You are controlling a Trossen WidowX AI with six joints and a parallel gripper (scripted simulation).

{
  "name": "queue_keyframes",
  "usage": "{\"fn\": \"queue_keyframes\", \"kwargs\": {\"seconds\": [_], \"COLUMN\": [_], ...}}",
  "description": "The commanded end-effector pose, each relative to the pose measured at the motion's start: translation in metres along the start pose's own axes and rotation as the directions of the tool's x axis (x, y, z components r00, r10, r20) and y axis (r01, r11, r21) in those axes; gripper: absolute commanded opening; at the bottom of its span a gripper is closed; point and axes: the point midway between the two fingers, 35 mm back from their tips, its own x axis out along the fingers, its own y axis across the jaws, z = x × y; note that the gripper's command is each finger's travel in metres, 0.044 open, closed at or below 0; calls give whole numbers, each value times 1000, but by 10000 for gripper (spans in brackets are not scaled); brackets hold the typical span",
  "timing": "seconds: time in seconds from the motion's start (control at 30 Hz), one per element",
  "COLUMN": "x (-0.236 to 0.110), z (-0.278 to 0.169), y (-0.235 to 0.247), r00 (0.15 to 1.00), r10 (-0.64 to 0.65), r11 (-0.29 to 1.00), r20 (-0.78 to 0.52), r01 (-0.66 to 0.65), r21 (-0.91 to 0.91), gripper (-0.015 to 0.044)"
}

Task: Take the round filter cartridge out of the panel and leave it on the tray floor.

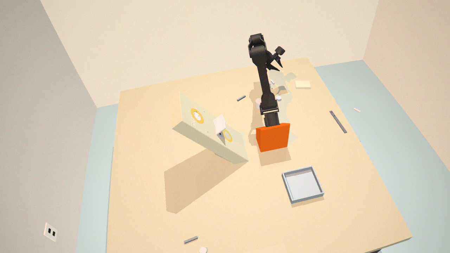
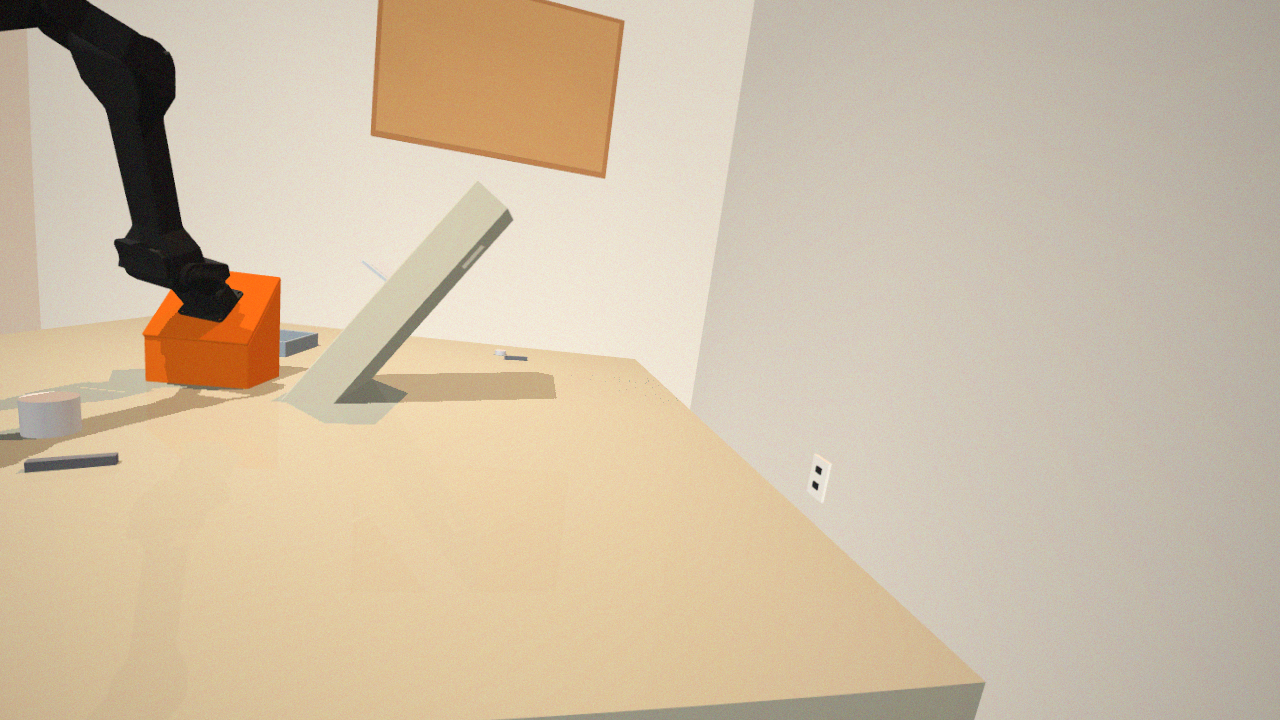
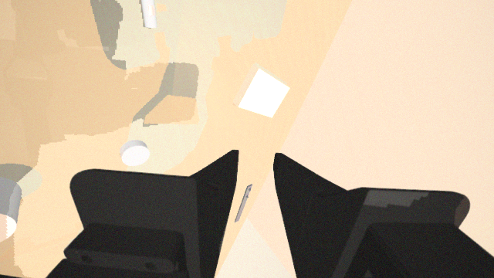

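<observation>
The pale service panel (image 1: 207,124) (image 2: 393,295) leans back on the table. A white round face with small dark marks, seemingly the cartridge (image 1: 197,116), sits inside the panel's upper-left yellow ring; its slots are too small to make out clearly. A second yellow ring (image 1: 227,135) lies lower right, partly behind a raised white flap (image 1: 219,124). The grey-blue tray (image 1: 308,198) (image 2: 299,343) is empty. My gripper (image 1: 280,69) (image 3: 256,157) is open with a narrow gap and empty. It hangs high over the back of the table, right of the panel and away from it.
The orange arm base (image 1: 273,138) (image 2: 214,362) stands between panel and tray. A pale block (image 1: 302,84) (image 3: 263,93), a small white disc (image 1: 278,98) (image 3: 135,154), a white cylinder (image 2: 49,416) and a dark bar (image 1: 241,98) (image 2: 71,462) lie at the back. A long grey strip (image 1: 338,121) (image 3: 243,204) lies near the right edge.
</observation>
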Motion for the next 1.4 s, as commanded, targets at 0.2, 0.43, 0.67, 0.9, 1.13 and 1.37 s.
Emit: {"fn": "queue_keyframes", "kwargs": {"seconds": [0.2, 0.43, 0.67, 0.9, 1.13, 1.37], "x": [-29, -57, -93, -135, -190, -259], "z": [40, 51, 51, 41, 9, -55], "y": [90, 139, 188, 233, 280, 322], "r00": [973, 932, 873, 794, 686, 526], "r10": [150, 244, 346, 453, 574, 714], "r11": [986, 962, 921, 859, 765, 614], "r20": [178, 266, 344, 406, 447, 462], "r01": [-160, -267, -385, -510, -644, -788], "r21": [40, 51, 51, 40, 7, -52], "gripper": [107, 107, 107, 107, 107, 107]}}
